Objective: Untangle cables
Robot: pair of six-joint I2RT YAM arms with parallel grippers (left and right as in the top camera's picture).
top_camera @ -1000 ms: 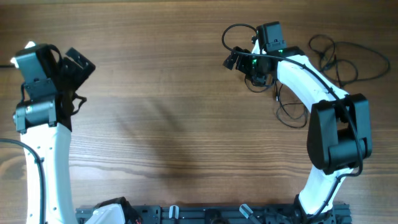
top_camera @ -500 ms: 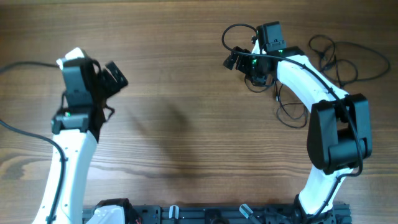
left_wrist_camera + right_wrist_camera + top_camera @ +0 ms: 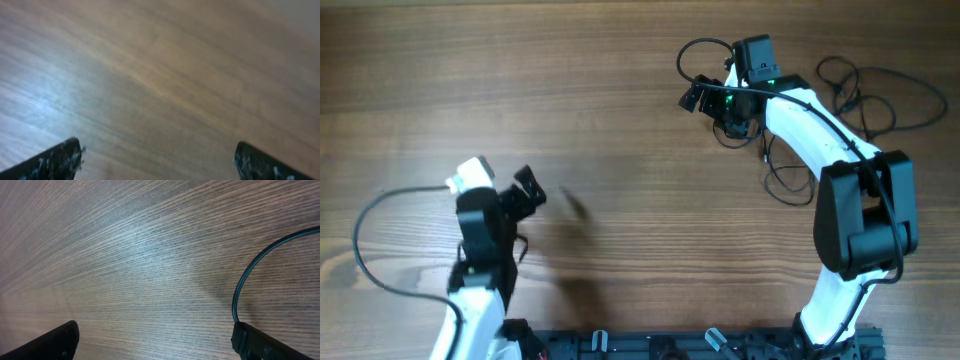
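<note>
Finds the left fingers (image 3: 50, 162) spread wide and gripping nothing, above bare counter (image 3: 620, 150) on the left side. Finds the right fingers (image 3: 260, 342) just as wide and empty, with a thin black loop of the cables (image 3: 234, 310) curving down to one tip. Sees the other cables lying in loose loops under and beyond the right arm, at the counter's far right.

Left hand (image 3: 157, 154), right hand (image 3: 155, 336) wide open
</note>
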